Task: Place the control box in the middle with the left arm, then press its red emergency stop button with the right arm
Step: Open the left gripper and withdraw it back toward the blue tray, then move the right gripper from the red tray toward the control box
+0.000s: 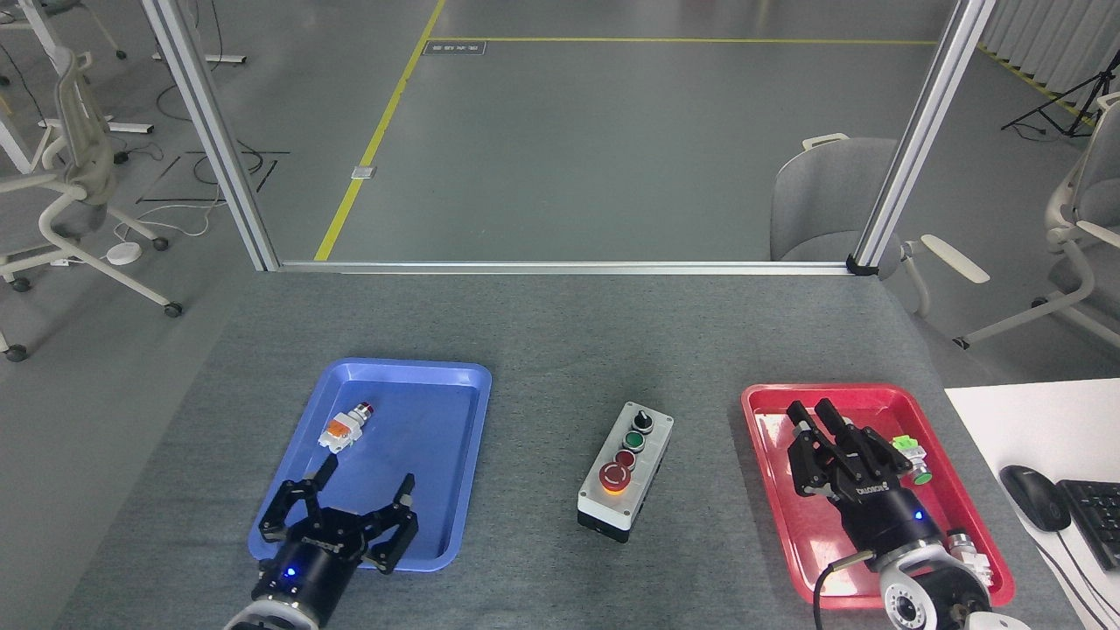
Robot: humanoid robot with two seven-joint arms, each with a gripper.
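Observation:
The control box [626, 472] is a grey-topped box with a black selector, a green button and a red button, and it lies flat near the middle of the table. Its red emergency stop button [614, 477] sits at the near end and nothing touches it. My left gripper [363, 492] hangs open over the near part of the blue tray [455, 385], well left of the box. Over the red tray [761, 411] is my right gripper [814, 413], its fingers drawn together and holding nothing, to the right of the box.
A small white and orange push-button part [346, 428] lies in the blue tray. The red tray holds a green-capped part [910, 455] and another part [969, 551] near my right wrist. A mouse [1032, 496] and a keyboard [1094, 516] sit on a white desk at the right.

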